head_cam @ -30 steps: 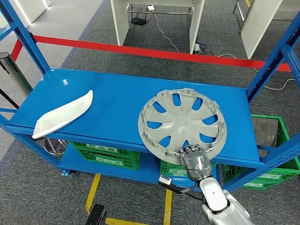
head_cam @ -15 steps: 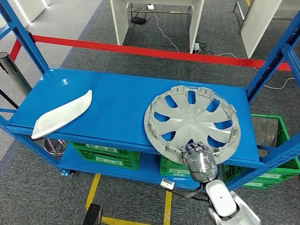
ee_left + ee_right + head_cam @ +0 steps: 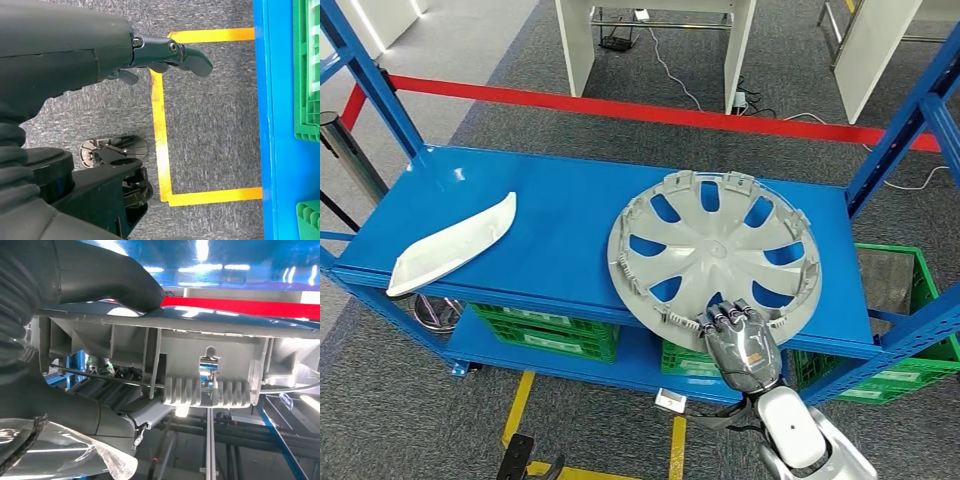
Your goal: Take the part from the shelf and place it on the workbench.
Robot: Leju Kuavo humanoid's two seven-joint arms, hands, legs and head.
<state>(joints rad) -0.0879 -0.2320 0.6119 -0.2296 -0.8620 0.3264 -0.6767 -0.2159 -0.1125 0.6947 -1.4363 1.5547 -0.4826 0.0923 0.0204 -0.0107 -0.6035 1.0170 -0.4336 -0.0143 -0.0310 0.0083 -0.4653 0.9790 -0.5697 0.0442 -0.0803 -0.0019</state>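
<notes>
The grey wheel cover (image 3: pixel 714 257) lies on the right half of the blue shelf (image 3: pixel 561 230), its near rim reaching past the shelf's front edge at about 6 o'clock of the disc. There the right hand (image 3: pixel 740 342) grips that rim, its dark fingers (image 3: pixel 727 316) curled over the top of the cover's edge while the rest of the hand sits below the front lip. In the right wrist view the thick thumb (image 3: pixel 109 275) lies beneath the cover and another finger (image 3: pixel 71 412) presses on its upper face, with the ribbed clips of the wheel cover (image 3: pixel 207 390) clamped between them. A white curved trim piece (image 3: pixel 452 246) rests on the shelf toward 9 o'clock of the wheel cover, well apart from it, with one end jutting over the front edge. Green crates (image 3: pixel 546 335) stand on the lower level beneath. The left hand (image 3: pixel 166 52) hangs over grey carpet and yellow floor tape (image 3: pixel 160 130), holding nothing, its fingers held together and slightly bent. Beyond the shelf, at 12 o'clock, a red band (image 3: pixel 622 108) runs across the floor.
</notes>
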